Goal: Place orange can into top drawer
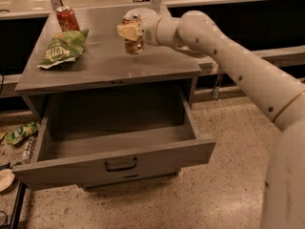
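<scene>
The orange can (134, 38), mottled orange and copper with a silver top, is upright in my gripper (129, 31) over the middle of the grey cabinet top (109, 66). The cream fingers (127, 31) are shut on the can's upper half, and the white arm reaches in from the right. I cannot tell whether the can touches the top. The top drawer (71, 168) is pulled wide open below the cabinet top, with a small dark handle (120, 164) on its front. Its inside shows nothing in it.
A red soda can (66, 18) stands at the back left of the cabinet top. A green chip bag (63, 47) lies in front of it. Litter (19, 132) lies on the speckled floor to the left of the drawer. A dark counter runs behind.
</scene>
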`<control>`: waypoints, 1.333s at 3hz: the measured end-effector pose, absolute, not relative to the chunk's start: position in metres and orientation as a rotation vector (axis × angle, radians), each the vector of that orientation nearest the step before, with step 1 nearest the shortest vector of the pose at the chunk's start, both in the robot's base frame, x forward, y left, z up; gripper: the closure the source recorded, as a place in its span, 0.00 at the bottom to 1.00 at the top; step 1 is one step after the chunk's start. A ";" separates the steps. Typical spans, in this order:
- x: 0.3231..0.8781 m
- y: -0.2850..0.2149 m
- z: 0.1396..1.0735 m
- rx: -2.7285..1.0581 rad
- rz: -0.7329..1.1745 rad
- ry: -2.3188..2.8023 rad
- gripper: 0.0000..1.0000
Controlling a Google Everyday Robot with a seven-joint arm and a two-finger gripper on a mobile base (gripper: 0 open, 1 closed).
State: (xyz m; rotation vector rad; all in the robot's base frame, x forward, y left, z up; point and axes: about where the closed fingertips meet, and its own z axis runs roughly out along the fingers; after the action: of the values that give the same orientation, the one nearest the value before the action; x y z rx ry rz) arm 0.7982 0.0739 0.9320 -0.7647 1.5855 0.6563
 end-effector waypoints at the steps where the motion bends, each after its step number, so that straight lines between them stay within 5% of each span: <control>1: 0.740 0.062 0.938 -0.864 0.801 1.536 1.00; 4: 0.617 0.076 0.920 -1.146 1.113 1.295 1.00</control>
State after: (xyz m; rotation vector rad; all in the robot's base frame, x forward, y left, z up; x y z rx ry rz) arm 0.6169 0.0758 0.9200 -1.1462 1.2950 1.1129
